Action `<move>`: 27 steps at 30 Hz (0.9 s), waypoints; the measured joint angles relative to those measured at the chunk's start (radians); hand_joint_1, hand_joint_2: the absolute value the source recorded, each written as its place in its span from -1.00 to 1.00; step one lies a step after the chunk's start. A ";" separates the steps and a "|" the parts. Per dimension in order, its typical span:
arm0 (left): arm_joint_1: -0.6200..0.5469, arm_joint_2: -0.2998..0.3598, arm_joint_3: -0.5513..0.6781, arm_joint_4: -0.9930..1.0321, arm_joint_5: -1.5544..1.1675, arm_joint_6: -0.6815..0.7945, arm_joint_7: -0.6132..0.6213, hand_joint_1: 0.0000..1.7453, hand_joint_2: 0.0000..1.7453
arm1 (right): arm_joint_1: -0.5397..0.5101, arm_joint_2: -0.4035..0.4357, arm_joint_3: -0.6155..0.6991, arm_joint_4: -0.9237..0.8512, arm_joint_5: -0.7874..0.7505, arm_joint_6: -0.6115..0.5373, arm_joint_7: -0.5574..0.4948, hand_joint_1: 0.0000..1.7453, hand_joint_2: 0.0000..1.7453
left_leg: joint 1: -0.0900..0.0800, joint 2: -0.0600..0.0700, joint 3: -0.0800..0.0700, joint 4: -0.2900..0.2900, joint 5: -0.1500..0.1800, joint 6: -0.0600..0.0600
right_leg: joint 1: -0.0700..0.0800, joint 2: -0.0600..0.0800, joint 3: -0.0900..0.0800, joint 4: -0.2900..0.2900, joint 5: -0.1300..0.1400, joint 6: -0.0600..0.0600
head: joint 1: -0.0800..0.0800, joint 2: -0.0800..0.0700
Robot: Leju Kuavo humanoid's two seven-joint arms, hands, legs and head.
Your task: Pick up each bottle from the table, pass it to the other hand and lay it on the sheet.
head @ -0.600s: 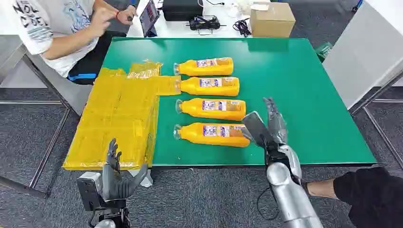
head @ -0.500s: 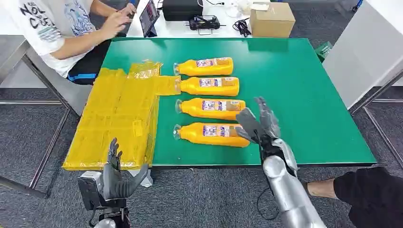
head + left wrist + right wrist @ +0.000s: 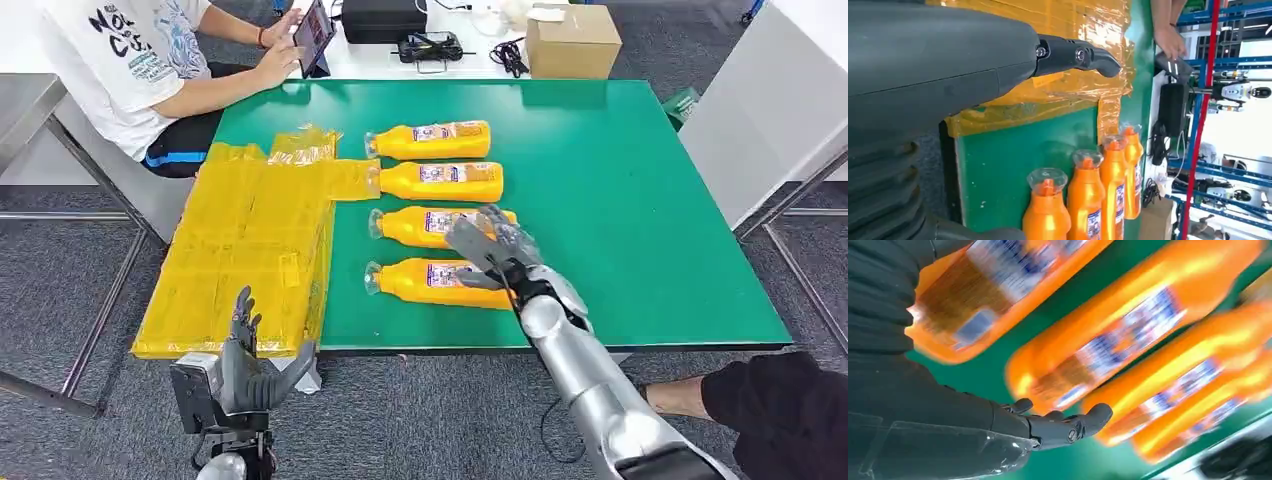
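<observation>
Nearest the robot, the left hand (image 3: 247, 362) is held upright above the worktop's near edge, its fingers (image 3: 241, 312) spread and nothing gripped. Just beyond it, the yellow sheet (image 3: 245, 245) is laid over the left part of the green worktop (image 3: 640, 200), draping over the near edge. To the right, the right hand (image 3: 492, 250) is raised over the nearest bottle (image 3: 432, 282) and the second bottle (image 3: 425, 226), fingers splayed wide with nothing held; whether either bottle is touched cannot be told, and the right wrist view is blurred. All four orange bottles are lying on their sides in a row, caps toward the sheet, the third bottle (image 3: 440, 181) and the farthest bottle (image 3: 430, 140) behind. At the far left corner a seated person (image 3: 140, 60) is seen, and a cardboard box (image 3: 572, 40) is set on the white desk (image 3: 420, 62) beyond.
</observation>
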 measured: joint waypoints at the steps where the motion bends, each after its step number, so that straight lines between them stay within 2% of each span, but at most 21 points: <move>1: -0.002 -0.001 0.001 0.004 0.001 -0.001 0.000 -1.00 1.00 | -0.015 0.008 0.018 0.019 -0.013 0.016 -0.008 -1.00 1.00 | 0.000 -0.001 0.000 0.000 0.000 0.000 | 0.000 0.000 0.000 0.000 0.000 0.000 | 0.000 0.000; 13: -0.012 -0.004 0.015 0.034 0.006 -0.007 -0.001 -1.00 1.00 | -0.064 0.017 0.112 0.072 -0.054 0.060 -0.027 -1.00 1.00 | 0.000 -0.001 0.000 0.000 0.000 0.000 | 0.000 0.000 0.000 0.000 0.000 0.000 | 0.000 0.000; 27: -0.013 -0.006 0.024 0.049 0.006 -0.006 -0.007 -1.00 1.00 | -0.024 -0.039 0.230 0.055 -0.062 0.073 -0.027 -1.00 1.00 | 0.000 -0.001 0.000 0.000 0.000 0.000 | 0.000 0.000 0.000 0.000 0.000 0.000 | 0.000 0.000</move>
